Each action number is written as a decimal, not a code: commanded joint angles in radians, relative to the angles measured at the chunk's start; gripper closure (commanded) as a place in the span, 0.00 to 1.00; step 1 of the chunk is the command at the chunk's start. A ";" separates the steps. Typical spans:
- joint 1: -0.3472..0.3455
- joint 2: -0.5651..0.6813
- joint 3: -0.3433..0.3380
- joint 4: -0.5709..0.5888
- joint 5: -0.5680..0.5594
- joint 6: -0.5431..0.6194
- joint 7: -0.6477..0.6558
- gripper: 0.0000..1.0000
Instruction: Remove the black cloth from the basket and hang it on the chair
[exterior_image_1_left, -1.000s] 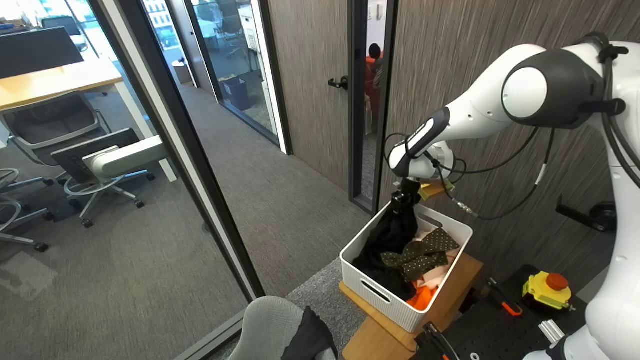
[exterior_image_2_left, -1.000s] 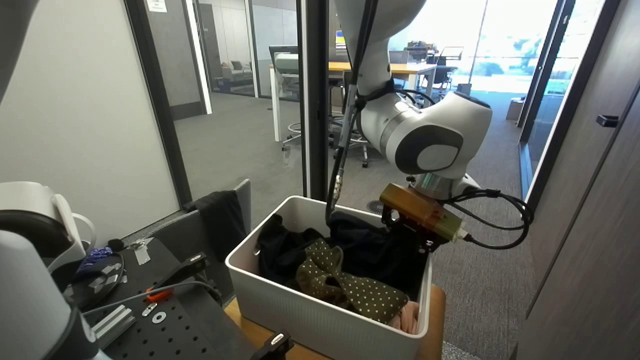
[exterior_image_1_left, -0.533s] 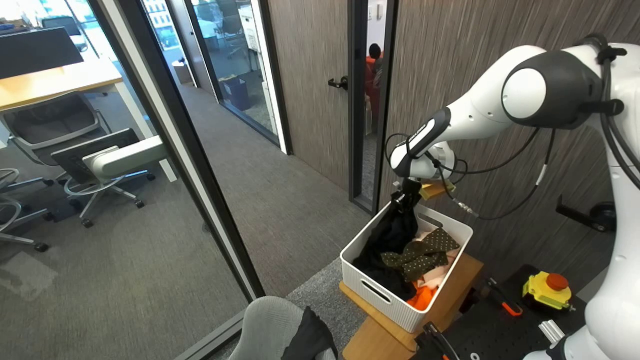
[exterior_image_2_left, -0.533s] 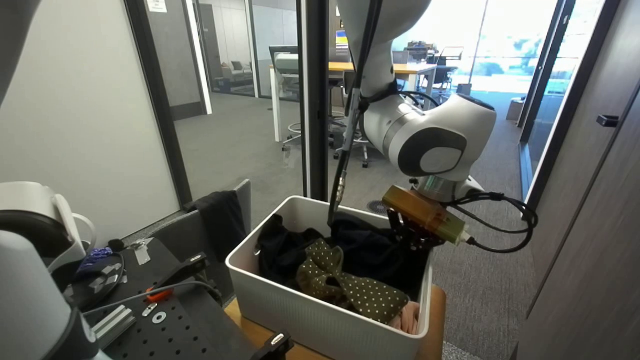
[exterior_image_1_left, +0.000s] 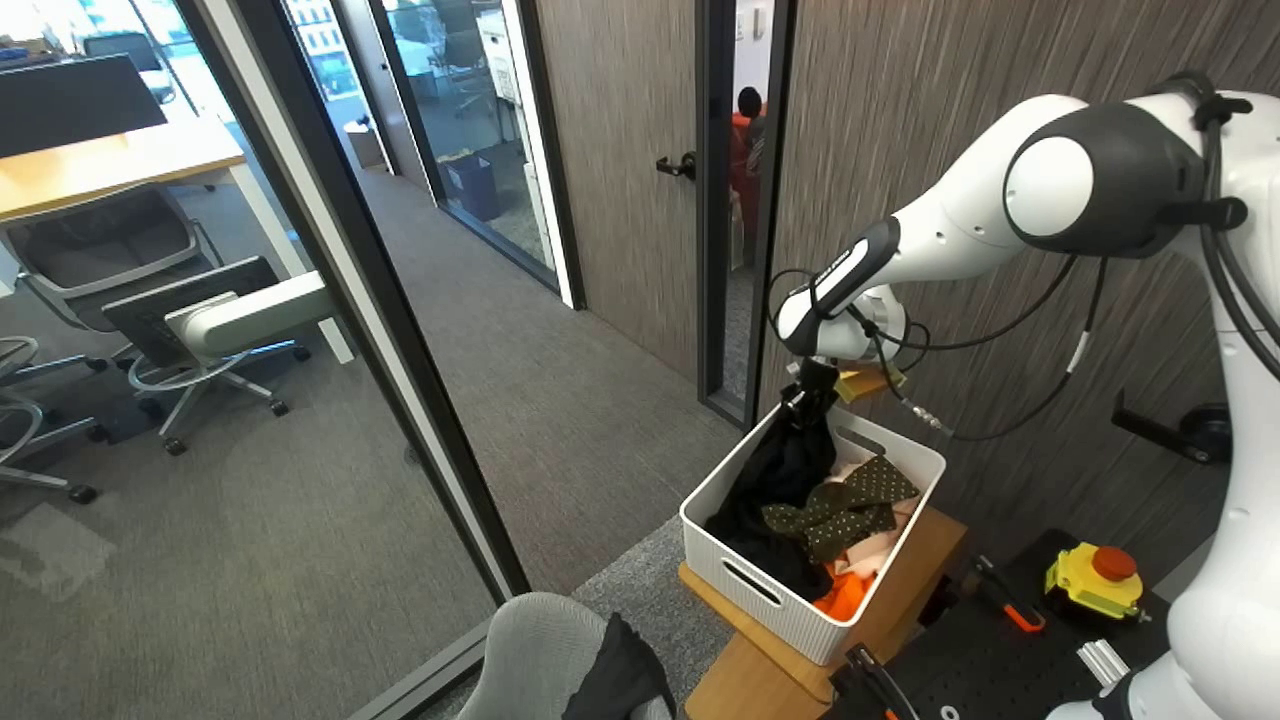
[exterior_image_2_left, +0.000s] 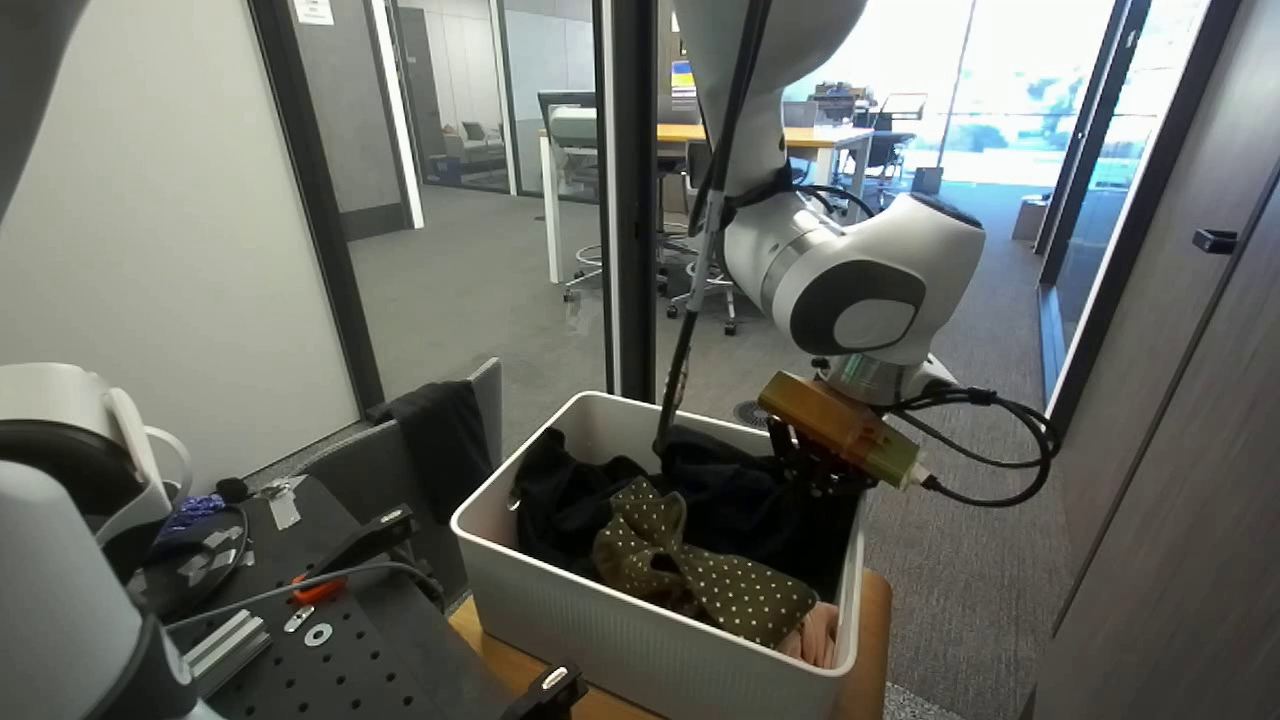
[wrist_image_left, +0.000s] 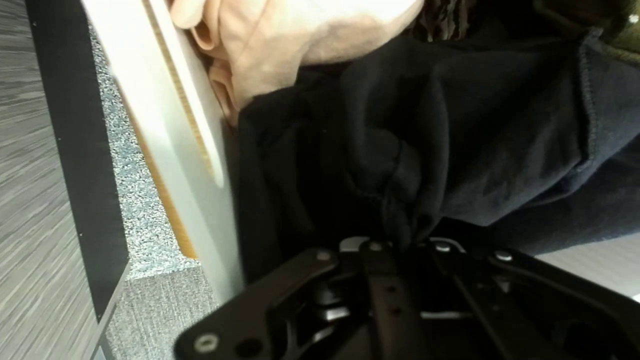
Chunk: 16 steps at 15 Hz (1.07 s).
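Soft black fabric cloth (wrist_image_left: 340, 160): matte, heavily creased, gathered into a tight peak at one end; a stitched seam shows to the right in the wrist view. Whether all the dark fabric is one piece cannot be told.
Cloth's place: in the white ribbed plastic basket (exterior_image_2_left: 600, 625), its gathered end at about rim level, toward the bench's hidden upper corner in an exterior view.
Black two-fingered gripper (wrist_image_left: 404, 245): fingers nearly together on that gathered end, a bunched fold pinched between them.
Basket's other contents: olive-green polka-dot fabric (exterior_image_2_left: 740, 590), pale pink fabric (exterior_image_1_left: 870, 553), bright orange fabric (exterior_image_1_left: 845, 597).
Light-brown wooden bench (exterior_image_1_left: 930, 555): bears the basket, which reaches close to the bench's left corner; narrow strips of wood show along the lower-left and right edges.
Grey fabric chair (exterior_image_1_left: 540, 650): off the bench's lower-left edge; a charcoal cloth (exterior_image_1_left: 620, 670) drapes over its backrest.
Black perforated worktop (exterior_image_1_left: 985, 665): just beside the bench's right edge.
Open room: grey carpet (exterior_image_1_left: 600, 440) between the bench's left corner and a black-framed glass partition (exterior_image_1_left: 400, 330); a wood-grain wall (exterior_image_1_left: 900, 100) stands beyond the bench's upper edge.
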 joint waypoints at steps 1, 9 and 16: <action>-0.063 -0.043 0.092 -0.012 0.017 -0.006 -0.066 0.91; -0.106 -0.269 0.260 -0.137 0.141 -0.002 -0.314 0.92; 0.014 -0.537 0.274 -0.203 0.262 -0.050 -0.535 0.92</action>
